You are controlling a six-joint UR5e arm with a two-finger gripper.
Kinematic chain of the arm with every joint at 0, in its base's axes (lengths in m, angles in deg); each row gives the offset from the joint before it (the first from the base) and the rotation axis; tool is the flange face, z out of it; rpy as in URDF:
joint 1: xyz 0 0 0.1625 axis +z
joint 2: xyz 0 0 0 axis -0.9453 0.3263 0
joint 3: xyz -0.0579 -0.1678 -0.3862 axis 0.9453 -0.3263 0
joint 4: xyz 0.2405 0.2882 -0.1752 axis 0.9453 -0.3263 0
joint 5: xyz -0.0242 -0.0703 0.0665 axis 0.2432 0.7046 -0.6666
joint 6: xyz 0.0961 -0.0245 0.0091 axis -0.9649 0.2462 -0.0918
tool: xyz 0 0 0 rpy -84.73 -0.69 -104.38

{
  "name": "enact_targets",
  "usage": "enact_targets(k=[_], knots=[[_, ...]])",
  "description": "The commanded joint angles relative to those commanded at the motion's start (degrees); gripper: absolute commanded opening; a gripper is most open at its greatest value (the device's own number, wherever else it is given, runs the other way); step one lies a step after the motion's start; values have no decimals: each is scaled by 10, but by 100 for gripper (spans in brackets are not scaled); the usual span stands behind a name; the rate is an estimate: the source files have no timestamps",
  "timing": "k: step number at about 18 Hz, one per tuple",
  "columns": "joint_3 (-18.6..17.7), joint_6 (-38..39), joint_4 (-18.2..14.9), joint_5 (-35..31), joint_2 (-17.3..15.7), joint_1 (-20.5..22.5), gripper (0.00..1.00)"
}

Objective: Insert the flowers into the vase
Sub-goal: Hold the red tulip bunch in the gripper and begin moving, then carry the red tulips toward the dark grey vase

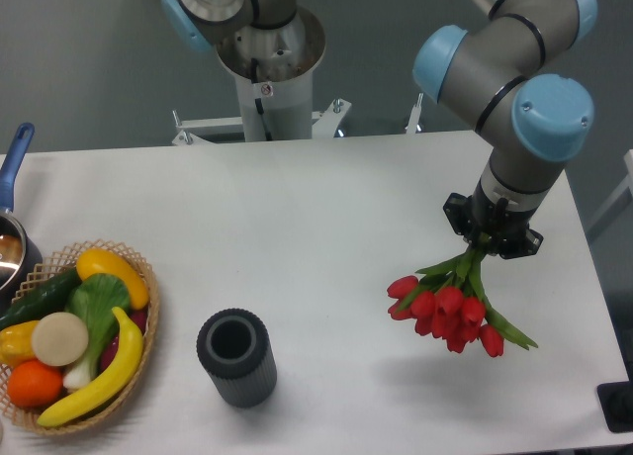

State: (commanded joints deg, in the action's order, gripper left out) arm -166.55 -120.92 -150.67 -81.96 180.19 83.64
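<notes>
The flowers (447,309), a bunch of red tulips with green stems and leaves, hang heads-down from my gripper (482,245) over the right side of the table. The gripper is shut on the stems; its fingertips are hidden behind the stems and the wrist. The bunch is lifted above the table and casts a shadow below it. The vase (235,357), a dark grey ribbed cylinder with a thick round rim, stands upright near the front middle of the table, well to the left of the flowers. Its opening is empty.
A wicker basket (140,361) with bananas, an orange and vegetables sits at the front left. A blue-handled pot (14,178) is at the left edge. The arm's base (262,69) stands behind the table. A dark object (619,406) is at the right front corner.
</notes>
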Motion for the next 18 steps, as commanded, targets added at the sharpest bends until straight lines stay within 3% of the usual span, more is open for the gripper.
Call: enact_targets(k=[7,14,18], knots=[[9,-5,4,29,1,8,3],[60,6,11,252,-4,18,3],[57,85,76,393,-6,14,4]])
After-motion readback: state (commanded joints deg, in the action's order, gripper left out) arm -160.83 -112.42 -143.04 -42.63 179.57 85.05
